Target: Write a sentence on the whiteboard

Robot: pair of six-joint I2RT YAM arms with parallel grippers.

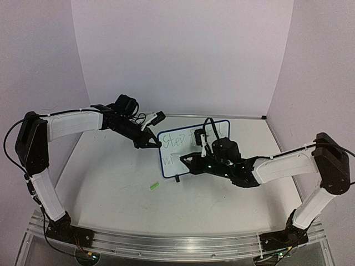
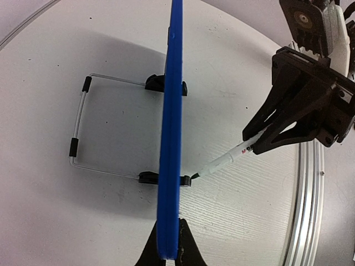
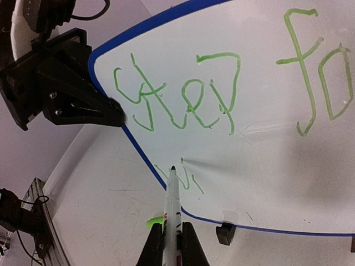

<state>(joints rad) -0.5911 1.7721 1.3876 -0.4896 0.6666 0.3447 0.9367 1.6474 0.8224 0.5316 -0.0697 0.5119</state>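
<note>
The whiteboard (image 1: pixel 173 165) stands upright mid-table on its wire stand (image 2: pixel 77 127) and two black clip feet (image 2: pixel 148 177). Seen edge-on, its blue frame (image 2: pixel 171 138) runs between my left gripper (image 2: pixel 169 246), which is shut on the board's left edge (image 1: pixel 154 143). The sentence in green reads "Step" (image 3: pixel 183 94) and "fo" (image 3: pixel 310 66), with small "wi" strokes (image 3: pixel 191 180) starting a second line. My right gripper (image 3: pixel 173 244) is shut on a white marker (image 3: pixel 172 205). The marker tip sits at the board's lower left, by the "wi" strokes.
A green marker cap (image 1: pixel 153 187) lies on the table in front of the board's left corner. An aluminium rail (image 1: pixel 177 244) runs along the near edge. Pale purple walls enclose the table on the left, back and right.
</note>
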